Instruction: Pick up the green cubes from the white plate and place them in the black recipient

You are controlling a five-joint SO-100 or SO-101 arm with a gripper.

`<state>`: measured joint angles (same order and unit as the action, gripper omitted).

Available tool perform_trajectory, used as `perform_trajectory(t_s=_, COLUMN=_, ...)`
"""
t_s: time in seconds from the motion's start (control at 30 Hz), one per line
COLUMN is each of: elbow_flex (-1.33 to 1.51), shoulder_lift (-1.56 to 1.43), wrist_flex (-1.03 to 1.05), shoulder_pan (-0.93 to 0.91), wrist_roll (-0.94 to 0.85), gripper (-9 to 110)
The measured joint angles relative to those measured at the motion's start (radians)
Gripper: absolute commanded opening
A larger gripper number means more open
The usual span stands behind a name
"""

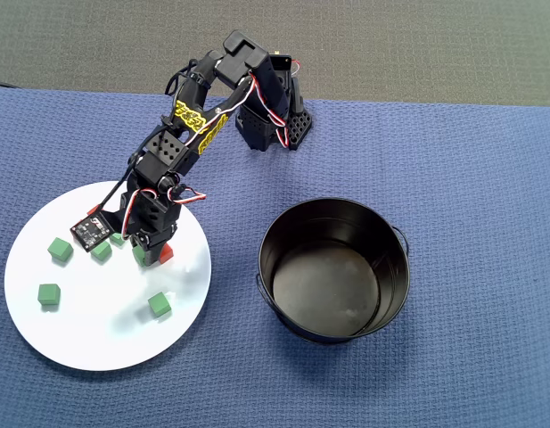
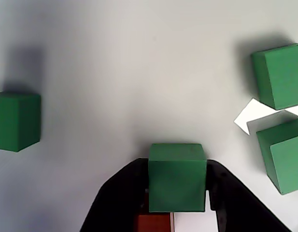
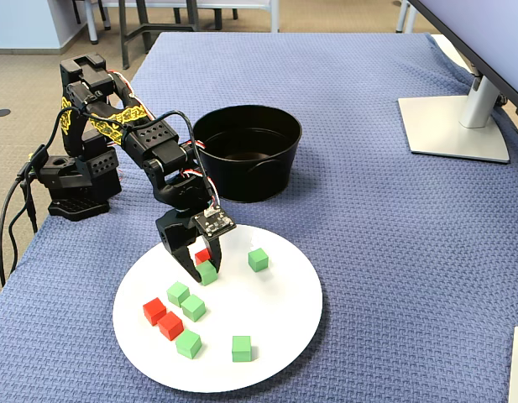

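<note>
My gripper [image 2: 177, 193] is low over the white plate [image 1: 105, 339], and its black jaws press both sides of a green cube [image 2: 177, 176]. The held cube [image 3: 207, 272] sits at plate level, with a red cube [image 3: 203, 256] right behind it. In the overhead view my gripper [image 1: 150, 257] is over the plate's right part. Other green cubes lie loose on the plate [image 3: 267, 319]: one to the right [image 3: 258, 259], several toward the front [image 3: 193, 307]. The black recipient [image 1: 337, 294] stands empty to the plate's right in the overhead view.
Two more red cubes [image 3: 162, 319] lie on the plate's left in the fixed view. The arm's base [image 1: 275, 125] stands at the cloth's left edge. A monitor stand [image 3: 452, 126] is at the far right. Blue cloth covers the table.
</note>
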<state>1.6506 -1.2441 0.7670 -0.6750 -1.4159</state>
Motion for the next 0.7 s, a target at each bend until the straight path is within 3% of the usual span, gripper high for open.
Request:
perform_trajectory(t_s=0.23, elbow_flex=0.0, shoulder_lift=-0.029, wrist_flex=-0.005, shoulder_pan=0.0, wrist_roll=0.052, gripper=0)
perform_trajectory(t_s=0.4, elbow_flex=0.0, shoulder_lift=-0.227, wrist_flex=0.092, shoulder_pan=0.0, wrist_roll=0.14, gripper=0)
perform_trajectory(t_s=0.7, elbow_flex=-0.127, shoulder_lift=-0.591, wrist_flex=0.367, shoulder_pan=0.041, wrist_roll=0.5, gripper=0)
